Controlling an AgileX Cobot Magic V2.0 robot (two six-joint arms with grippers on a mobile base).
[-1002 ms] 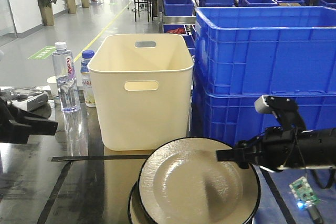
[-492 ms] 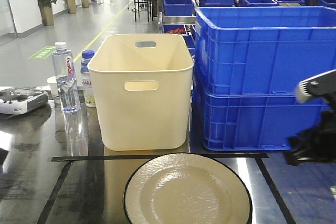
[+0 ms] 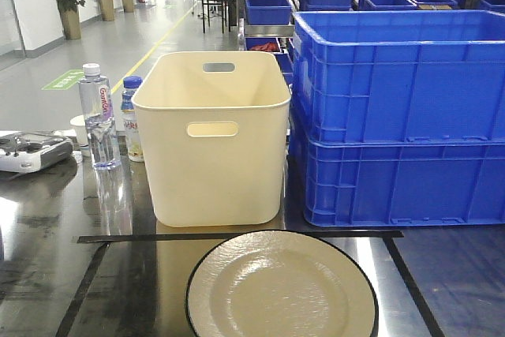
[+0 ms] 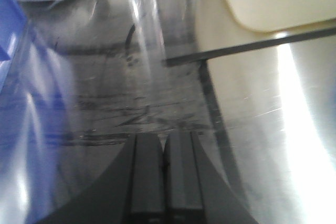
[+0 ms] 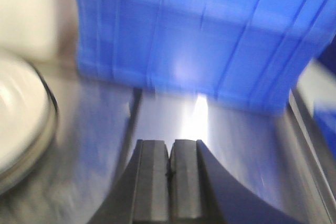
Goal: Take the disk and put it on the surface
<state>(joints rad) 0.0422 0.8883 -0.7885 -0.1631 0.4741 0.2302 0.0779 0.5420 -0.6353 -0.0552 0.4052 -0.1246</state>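
- We see our left gripper only in the left wrist view, its two dark fingers pressed flat together with nothing between them
- Our right gripper shows only in the right wrist view, fingers likewise closed against each other and empty
- Neither of our arms appears in the front-facing view

I see a dark, mirror-glossy tabletop crossed by matt black tape lines, streaked with glare ahead of the left arm's pressed-together matt black jaws. The round beige disk with a black rim shows a faintly textured satin glaze. The cream plastic bin looks smooth and matt; the stacked blue plastic crates, beyond the right jaws, carry a mild sheen.
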